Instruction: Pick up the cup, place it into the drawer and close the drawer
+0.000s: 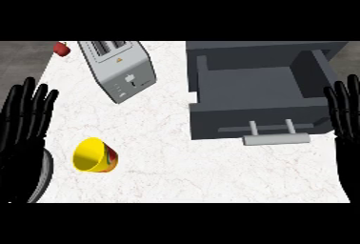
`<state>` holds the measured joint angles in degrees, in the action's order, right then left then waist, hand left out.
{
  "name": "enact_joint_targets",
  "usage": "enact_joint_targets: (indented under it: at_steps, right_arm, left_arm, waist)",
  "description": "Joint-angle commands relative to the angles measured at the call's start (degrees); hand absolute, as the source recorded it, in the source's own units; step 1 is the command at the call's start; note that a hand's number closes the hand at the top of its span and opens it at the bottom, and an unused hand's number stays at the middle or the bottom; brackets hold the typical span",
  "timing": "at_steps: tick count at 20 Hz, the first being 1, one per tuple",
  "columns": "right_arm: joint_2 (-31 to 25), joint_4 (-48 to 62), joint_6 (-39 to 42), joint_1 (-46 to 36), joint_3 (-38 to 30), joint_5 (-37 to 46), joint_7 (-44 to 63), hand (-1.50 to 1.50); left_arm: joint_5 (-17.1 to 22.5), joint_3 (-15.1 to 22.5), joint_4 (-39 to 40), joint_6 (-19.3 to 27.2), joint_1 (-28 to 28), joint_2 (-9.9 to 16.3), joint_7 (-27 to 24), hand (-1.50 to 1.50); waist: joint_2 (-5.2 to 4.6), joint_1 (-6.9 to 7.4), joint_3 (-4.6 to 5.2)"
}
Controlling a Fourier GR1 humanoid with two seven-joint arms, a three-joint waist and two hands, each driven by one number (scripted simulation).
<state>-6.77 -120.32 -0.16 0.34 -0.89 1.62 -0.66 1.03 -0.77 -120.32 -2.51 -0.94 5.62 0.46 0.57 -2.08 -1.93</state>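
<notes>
I look steeply down on a white marbled desk (211, 171). My left robot hand (25, 128) shows at the left edge of the view, black, fingers straight and pointing up, spread a little, holding nothing. My right robot hand (346, 114) shows at the right edge in the same way, fingers straight and upward, with nothing in it. The cup (95, 155) stands upright on the desk in the lower left part of the view, near my left robot hand but not touching it; it is yellow with some red on its outside, and its open mouth faces up, toward the viewer. The drawer (256, 90) is a dark grey box in the upper right, pulled open toward me, its inside bare, with a pale bar handle (275, 137) on its front edge. The cup and the drawer are well apart. A silver toaster (118, 69) lies tilted at the upper left of the desk, slots toward the top. A small red thing (63, 48) sits at the desk's far left corner, just beside the toaster; I cannot tell what it is.
</notes>
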Motion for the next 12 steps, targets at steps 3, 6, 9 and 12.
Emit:
enact_joint_targets:
  at_steps: [3, 6, 9, 12]
  right_arm:
    - [0.0, -1.2, 1.1, 0.8, -2.4, -3.5, -0.3, -1.50]
    - [4.2, -0.7, -0.3, 2.5, 5.0, 1.2, -3.5, -1.50]
    - [-2.2, 3.8, 6.2, -0.9, 1.4, -5.1, 4.4, -1.50]
    - [-0.3, 4.7, 5.1, -2.6, 4.3, -2.7, 5.5, -1.50]
  left_arm:
    - [7.8, -2.5, -2.3, -7.0, 0.1, 3.9, 0.8, -1.50]
    - [18.9, -8.3, -3.3, -16.2, -4.4, 9.3, -2.3, -1.50]
    - [24.6, -7.4, 3.0, -9.6, -3.8, 3.5, 7.6, -1.50]
    - [27.9, -10.9, 5.1, -13.5, -6.7, 5.1, 4.9, -1.50]
  waist:
    - [-0.50, 2.11, 1.93]
    - [-0.41, 2.90, 1.99]
    - [-0.71, 2.71, 1.96]
    - [-0.55, 2.45, 1.96]
